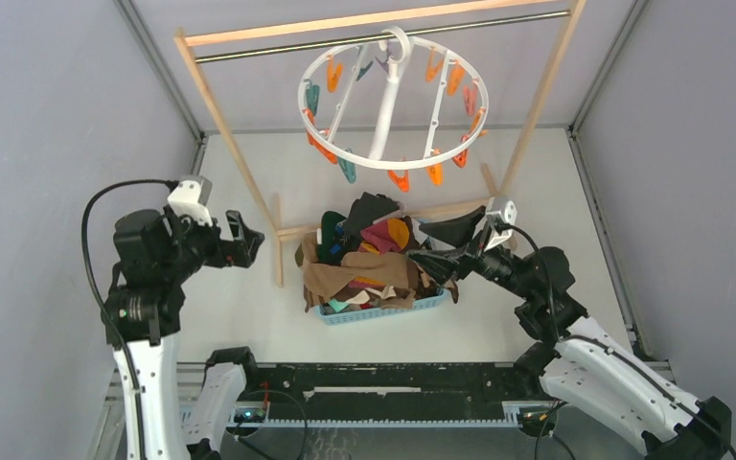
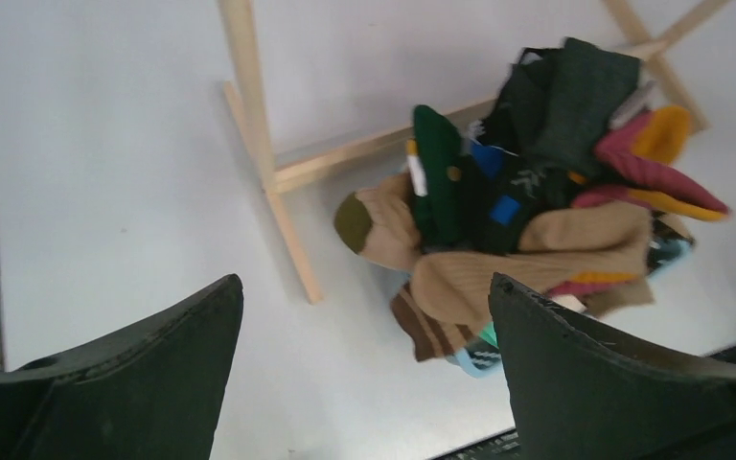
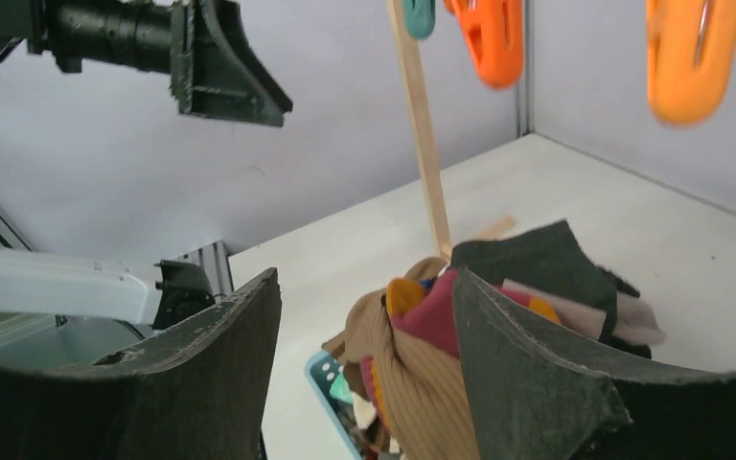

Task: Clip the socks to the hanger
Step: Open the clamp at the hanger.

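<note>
The dark, rough fingers (image 3: 201, 383) of the right gripper (image 3: 366, 278) fill the bottom of the right wrist view. They stand wide apart with nothing between them. The left gripper (image 2: 364, 285) is also spread wide and empty, high over the white table (image 2: 105, 192).

The socks (image 1: 374, 259) lie in a loose heap in a light-blue basket (image 1: 383, 312) in the middle of the table, and they rise above its rim. The hanger (image 1: 383, 165), a round white plastic ring with cross bars, hangs by its hook from the metal rod (image 1: 278, 48) of a wooden rack (image 1: 230, 144), above and behind the basket. Orange and teal pins (image 1: 435, 172) hang from the ring.

Only the top view shows the whole ring. It also shows the right gripper high above the right side of the heap. The right wrist view shows only a few pins, big and blurred, and the left gripper in its upper left corner. The left wrist view shows the textures best: a ribbed tan sock with an olive toe, a maroon one with a mustard heel, and the rack's square wooden foot.
</note>
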`<state>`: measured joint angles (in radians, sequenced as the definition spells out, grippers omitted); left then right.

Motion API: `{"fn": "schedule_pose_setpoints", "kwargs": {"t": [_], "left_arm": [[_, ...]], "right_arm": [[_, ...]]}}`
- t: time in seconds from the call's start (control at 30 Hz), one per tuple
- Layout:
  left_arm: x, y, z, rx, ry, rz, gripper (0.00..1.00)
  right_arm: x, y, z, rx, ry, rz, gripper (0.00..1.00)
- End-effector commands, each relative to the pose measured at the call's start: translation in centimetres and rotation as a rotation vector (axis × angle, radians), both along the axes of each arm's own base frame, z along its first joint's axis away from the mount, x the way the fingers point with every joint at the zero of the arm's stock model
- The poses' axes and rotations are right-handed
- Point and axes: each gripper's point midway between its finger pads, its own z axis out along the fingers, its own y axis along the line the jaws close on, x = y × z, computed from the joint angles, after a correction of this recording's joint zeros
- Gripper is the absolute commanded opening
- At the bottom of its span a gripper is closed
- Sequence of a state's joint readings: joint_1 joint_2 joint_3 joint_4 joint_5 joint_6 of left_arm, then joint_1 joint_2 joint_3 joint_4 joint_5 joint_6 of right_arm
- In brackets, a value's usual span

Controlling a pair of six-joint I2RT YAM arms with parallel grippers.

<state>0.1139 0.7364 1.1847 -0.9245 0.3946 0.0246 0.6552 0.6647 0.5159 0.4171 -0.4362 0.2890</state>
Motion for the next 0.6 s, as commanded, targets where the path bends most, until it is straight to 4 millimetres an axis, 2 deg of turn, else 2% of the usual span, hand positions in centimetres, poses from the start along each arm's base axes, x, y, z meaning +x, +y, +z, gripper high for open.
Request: {"fn": "schedule_pose_setpoints", "kwargs": {"t": [0.0,0.13,0.27,0.4,0.57], "left_arm": [[-2.6,-2.4,2.0,-0.096,-0.018,-0.085,1.0],[-2.9,-4.0,2.0,-0.169,0.015,-0.157,0.96],[-3.2,-4.5,2.0,-0.162,0.03,-0.209,0.95],[-3.7,-5.0,2.2,-0.124,0.014,-0.268,0.95],[-3.9,-6.1,3.2,-0.12,0.004,-0.346,0.94]], "right_arm": [[0.4,0.4,4.8,0.051,-0.122,-0.003,0.72],[2.2,1.5,6.8,0.048,-0.133,0.002,0.71],[3.5,1.9,8.8,0.058,-0.15,0.005,0.71],[5.1,2.6,8.9,0.029,-0.148,-0.001,0.71],[6.4,2.4,9.1,0.033,-0.149,-0.026,0.71]]}}
